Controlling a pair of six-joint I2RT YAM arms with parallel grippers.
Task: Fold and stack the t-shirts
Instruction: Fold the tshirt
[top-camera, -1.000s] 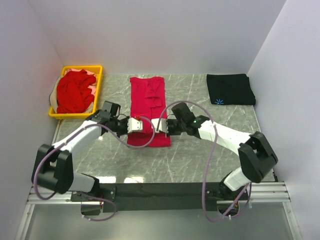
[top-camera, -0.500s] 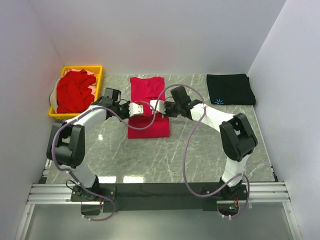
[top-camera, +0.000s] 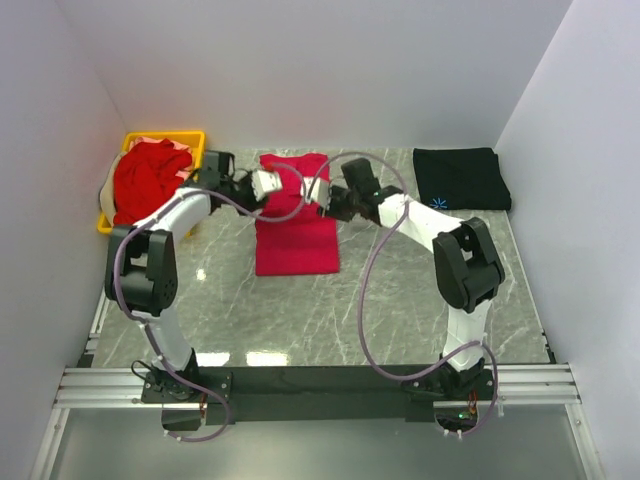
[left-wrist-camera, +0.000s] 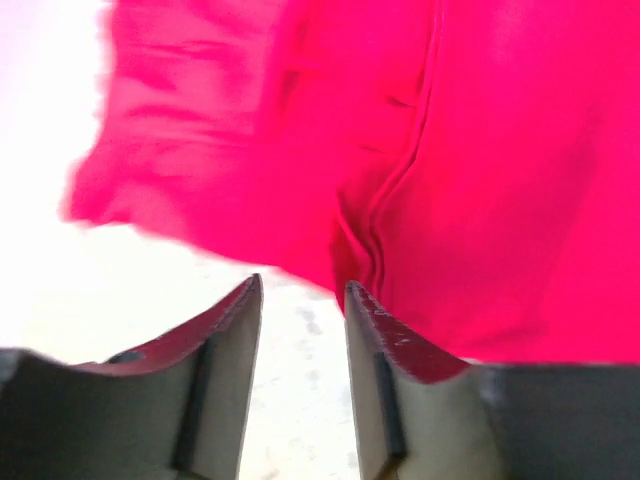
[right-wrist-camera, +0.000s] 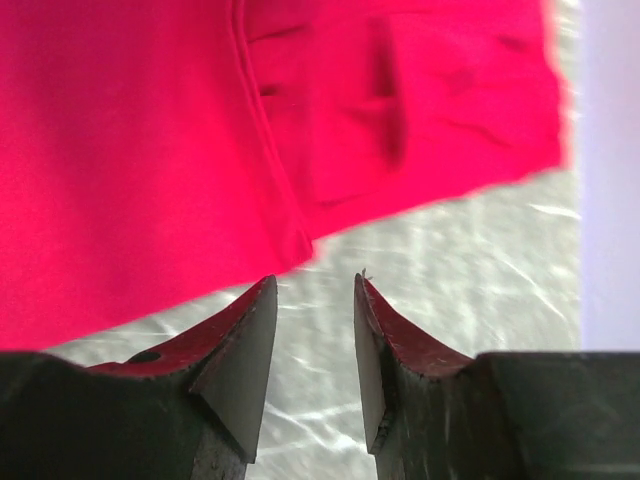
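Note:
A bright red t-shirt (top-camera: 297, 245), folded into a long strip, lies in the middle of the table. It fills the upper part of the left wrist view (left-wrist-camera: 480, 180) and of the right wrist view (right-wrist-camera: 130, 150). My left gripper (top-camera: 268, 185) is at the strip's left edge near the middle of its length. Its jaws are open and empty (left-wrist-camera: 300, 285) over bare table. My right gripper (top-camera: 318, 192) is at the strip's right edge, also open and empty (right-wrist-camera: 315, 280). A folded black t-shirt (top-camera: 462, 178) lies at the far right. Other red shirts (top-camera: 145, 185) are heaped in the basket.
The yellow plastic basket (top-camera: 165, 134) stands at the far left against the white wall. The grey marble table (top-camera: 400, 300) is walled on the left, back and right. Both arms' cables loop above the red shirt.
Both grippers have moved from near the shirt's near end to about its middle, one along each side. The shirt's near edge now lies a little further back.

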